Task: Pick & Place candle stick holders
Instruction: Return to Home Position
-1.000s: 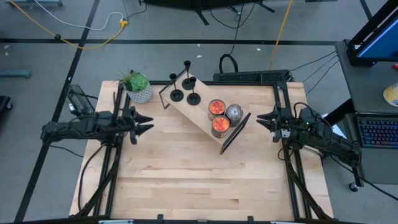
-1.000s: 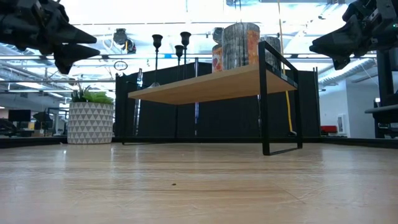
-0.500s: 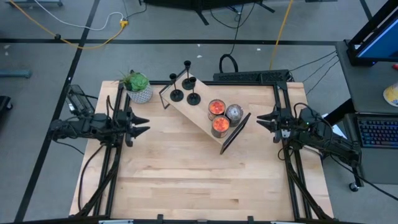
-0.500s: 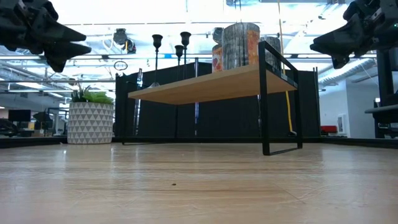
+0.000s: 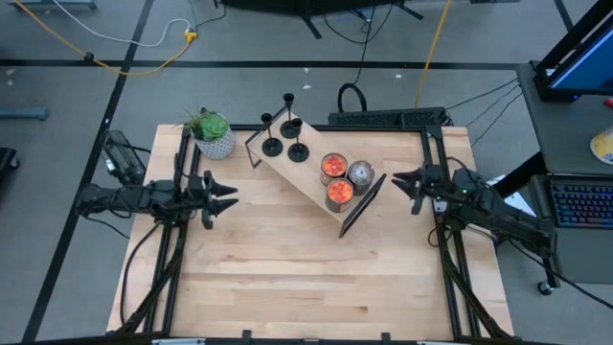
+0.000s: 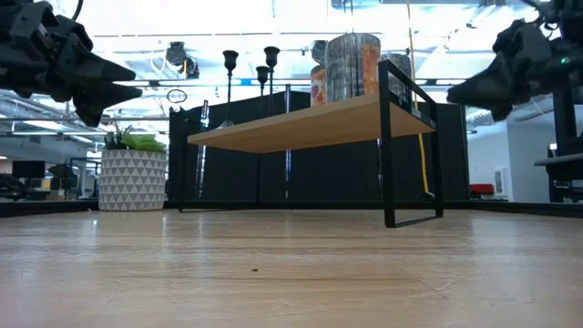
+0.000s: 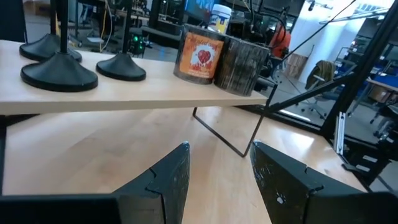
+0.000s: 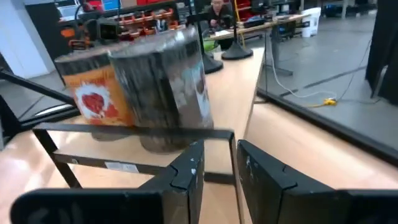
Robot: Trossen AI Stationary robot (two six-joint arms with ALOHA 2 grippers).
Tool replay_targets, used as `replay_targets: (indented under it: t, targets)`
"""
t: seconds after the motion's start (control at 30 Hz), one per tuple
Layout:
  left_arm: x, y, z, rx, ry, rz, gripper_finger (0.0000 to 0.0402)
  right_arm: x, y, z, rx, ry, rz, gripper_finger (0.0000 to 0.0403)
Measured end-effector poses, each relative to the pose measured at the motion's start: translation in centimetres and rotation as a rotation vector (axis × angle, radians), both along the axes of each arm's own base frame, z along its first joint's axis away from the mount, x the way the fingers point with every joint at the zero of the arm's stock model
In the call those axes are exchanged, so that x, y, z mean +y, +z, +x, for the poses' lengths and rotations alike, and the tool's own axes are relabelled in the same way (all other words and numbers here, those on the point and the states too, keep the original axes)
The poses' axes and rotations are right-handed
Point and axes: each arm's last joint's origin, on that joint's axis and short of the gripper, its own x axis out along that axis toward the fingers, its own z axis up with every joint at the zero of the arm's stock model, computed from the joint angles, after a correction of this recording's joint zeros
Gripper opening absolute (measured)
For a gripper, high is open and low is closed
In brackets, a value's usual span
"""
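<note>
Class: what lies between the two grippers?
In the high view, the shelf's end, bearing a red jar, lies between the left gripper and right gripper.

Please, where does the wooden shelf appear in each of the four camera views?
High view: the shelf lies diagonally at the table's far middle.
Low view: the shelf fills the centre, on black legs.
Left wrist view: the shelf carries candle holders and jars.
Right wrist view: the shelf shows beneath the jars.
Shared landmark: the jars standing on it.
</note>
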Motion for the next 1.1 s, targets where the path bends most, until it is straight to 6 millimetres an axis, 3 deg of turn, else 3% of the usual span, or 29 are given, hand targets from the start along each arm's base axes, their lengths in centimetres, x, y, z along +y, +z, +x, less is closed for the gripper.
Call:
replay_targets:
  t: [0.17, 0.4, 0.83, 1.1]
  targets:
    - [0.0, -0.1, 0.0, 0.003, -0.008, -0.005, 0.0177, -0.3, -2.3, 0.8, 0.004, -0.005, 0.024, 0.0091]
    - [0.0, -0.3, 0.0, 0.025, -0.008, -0.024, 0.0177, -0.8, -2.4, 1.0, -0.059, -0.126, -0.080, 0.0091]
    - [0.0, -0.4, 0.0, 0.041, -0.010, -0.002, 0.0177, -0.8, -2.7, 1.0, -0.003, -0.130, -0.160, 0.0091]
    - [0.0, -0.4, 0.0, 0.043, -0.010, -0.002, 0.0177, -1.1, -2.9, 0.8, 0.044, -0.252, -0.181, 0.0091]
